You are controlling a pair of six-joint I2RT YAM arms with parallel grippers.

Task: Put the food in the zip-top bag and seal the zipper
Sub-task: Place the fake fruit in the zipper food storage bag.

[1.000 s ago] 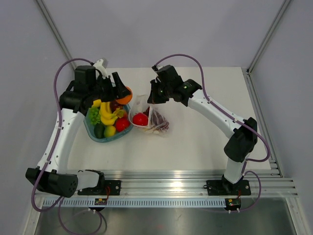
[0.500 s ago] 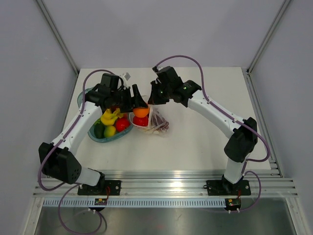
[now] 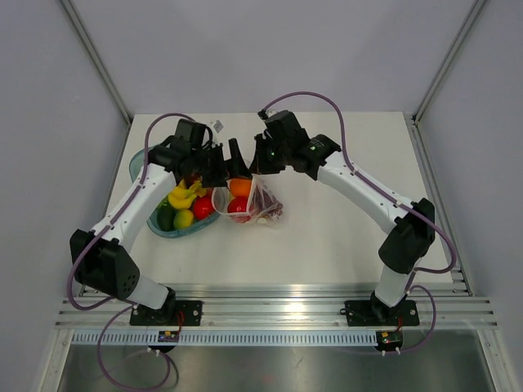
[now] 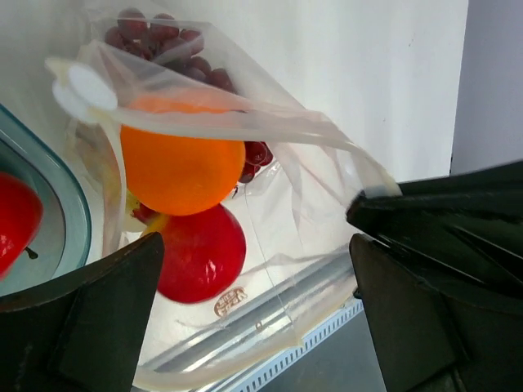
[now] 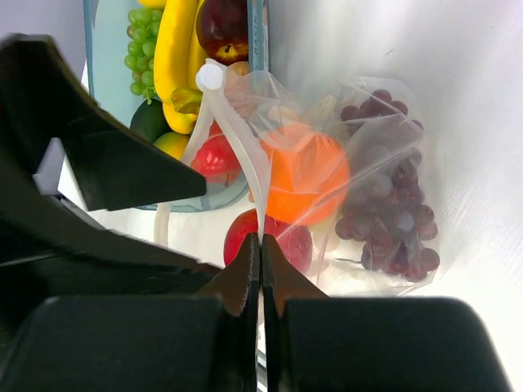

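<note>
The bag point(image 4: 310, 188) already holds the orange point(image 4: 181, 159), so the spread left hand point(image 3: 230, 163) should exit toward 9 o'clock, with the right hand point(image 5: 260, 245) pinching the rim point(image 5: 236, 135) steady.

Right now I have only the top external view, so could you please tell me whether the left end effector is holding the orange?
Observer: No. The left wrist view shows the left end effector open, its fingers clear of the orange, which sits inside the zip-top bag.
Operator: Thank you. What is next to the orange in there?
Observer: A red fruit lies against it.
Operator: And is the right end effector gripping the bag?
Observer: Yes. In the right wrist view, the right end effector is shut on the zipper strip at the bag's mouth.
</note>
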